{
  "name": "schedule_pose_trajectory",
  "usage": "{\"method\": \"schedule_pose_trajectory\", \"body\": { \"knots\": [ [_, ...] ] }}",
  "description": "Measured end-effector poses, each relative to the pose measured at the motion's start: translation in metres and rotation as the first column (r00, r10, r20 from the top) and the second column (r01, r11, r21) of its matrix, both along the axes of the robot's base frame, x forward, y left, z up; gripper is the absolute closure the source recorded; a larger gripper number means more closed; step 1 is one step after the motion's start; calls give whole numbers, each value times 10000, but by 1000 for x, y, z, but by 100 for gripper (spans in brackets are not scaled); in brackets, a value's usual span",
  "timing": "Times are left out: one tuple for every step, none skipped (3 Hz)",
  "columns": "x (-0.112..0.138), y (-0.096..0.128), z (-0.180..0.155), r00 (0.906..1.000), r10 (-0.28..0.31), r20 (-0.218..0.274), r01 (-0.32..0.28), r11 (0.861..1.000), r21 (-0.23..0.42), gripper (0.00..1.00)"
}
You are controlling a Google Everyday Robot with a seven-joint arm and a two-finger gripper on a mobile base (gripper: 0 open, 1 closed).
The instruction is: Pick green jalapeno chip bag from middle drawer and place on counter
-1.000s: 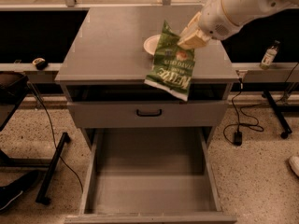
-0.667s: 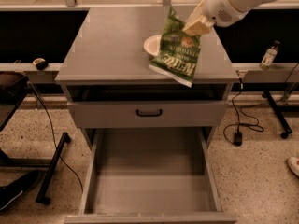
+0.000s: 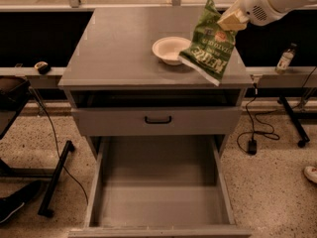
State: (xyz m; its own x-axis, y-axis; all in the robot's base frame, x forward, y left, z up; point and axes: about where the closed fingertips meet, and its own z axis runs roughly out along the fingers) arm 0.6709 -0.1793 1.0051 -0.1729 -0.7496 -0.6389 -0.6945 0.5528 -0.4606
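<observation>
Scanning from the near edge outward.

Middle drawer (image 3: 158, 202): pulled fully out and nothing in it. Plain flat grey floor with low straight side walls, matte like painted sheet. Above it is a closed drawer front (image 3: 119, 122) with a black handle, then a dark open slot under the top.

Bench (image 3: 119, 48): broad matte grey rectangle with faint seams. A small shallow white bowl (image 3: 168, 49) sits right of centre, smooth and round-rimmed.

Green jalapeno chip bag (image 3: 210, 46): crinkly, glossy foil with white lettering and a small red-orange mark. It hangs tilted, with its lower corner pointing at the bench's front right corner and its left edge overlapping the bowl's right rim in this view. I cannot tell whether the lower corner touches the surface.

Gripper (image 3: 232, 21): above the bench's right edge, towards the back. The jaws are pinched closed on the bag's upper right edge, and the bag's weight hangs from that pinch.

Change: a second ago the bag's lower end hung past the front edge, in front of the dark slot. It has since been carried up, back and rightward, so nearly all of it now sits over the bench.

Judgement: retrieval is done and transfer is nearly done. Lowering and release remain. Foil is light and slippery, so it may slump towards the front edge on release.

Far right, off the bench: a small bottle (image 3: 285, 58) stands on a side ledge.
</observation>
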Motion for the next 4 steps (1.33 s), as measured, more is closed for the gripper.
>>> {"method": "schedule_pose_trajectory", "body": {
  "knots": [
    [15, -14, -5, 9988, -461, -186, 460, 9989, -58, 100],
    [33, -29, -10, 9944, -966, -429, 958, 9952, -194, 100],
    [47, -53, -18, 9847, -1559, -777, 1543, 9877, -260, 100],
    [58, -65, -27, 9764, -1883, -1060, 1864, 9821, -280, 100]
  ]
}}
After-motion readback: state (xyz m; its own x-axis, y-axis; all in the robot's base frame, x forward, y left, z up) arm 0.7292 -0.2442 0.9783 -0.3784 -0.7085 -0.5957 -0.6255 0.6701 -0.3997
